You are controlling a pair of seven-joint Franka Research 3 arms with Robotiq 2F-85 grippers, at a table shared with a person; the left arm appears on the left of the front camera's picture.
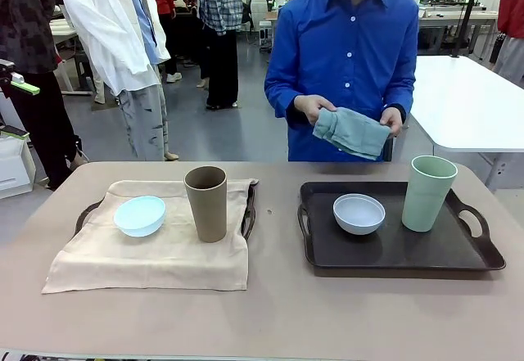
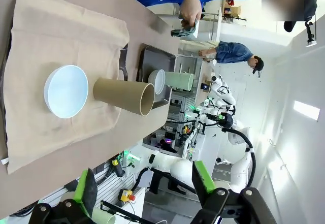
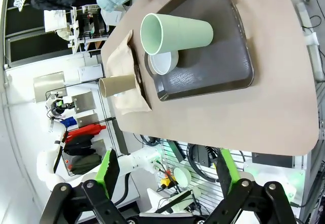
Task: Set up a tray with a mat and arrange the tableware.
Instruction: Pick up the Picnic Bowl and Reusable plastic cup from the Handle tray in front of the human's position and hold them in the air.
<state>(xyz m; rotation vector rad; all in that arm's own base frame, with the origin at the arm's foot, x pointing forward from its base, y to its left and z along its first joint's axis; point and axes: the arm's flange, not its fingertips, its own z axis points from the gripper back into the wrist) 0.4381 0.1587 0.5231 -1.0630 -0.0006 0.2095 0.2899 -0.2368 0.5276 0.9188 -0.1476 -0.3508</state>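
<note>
We find the white bowl (image 1: pixel 359 214) and green cup (image 1: pixel 429 193) on the bare dark tray (image 1: pixel 393 252) at 4 o'clock, the blue bowl (image 1: pixel 140 215) and brown cup (image 1: pixel 205 203) on the beige mat (image 1: pixel 147 264) at 8 o'clock, a folded teal cloth (image 1: pixel 352 132) in the person's hands (image 1: pixel 314 106) at 2. The left gripper (image 2: pixel 143 172) and right gripper (image 3: pixel 168 159) stand spread, empty. We judge the tall green cup liable to topple should the cloth be dragged under it.

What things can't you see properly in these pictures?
- Left tray: front view, the beige mat covers all but its handles.
- White bowl: right wrist view, the pale green cup hides part of it.
- Teal cloth: front view, folded, and the person's hand covers one end.
</note>
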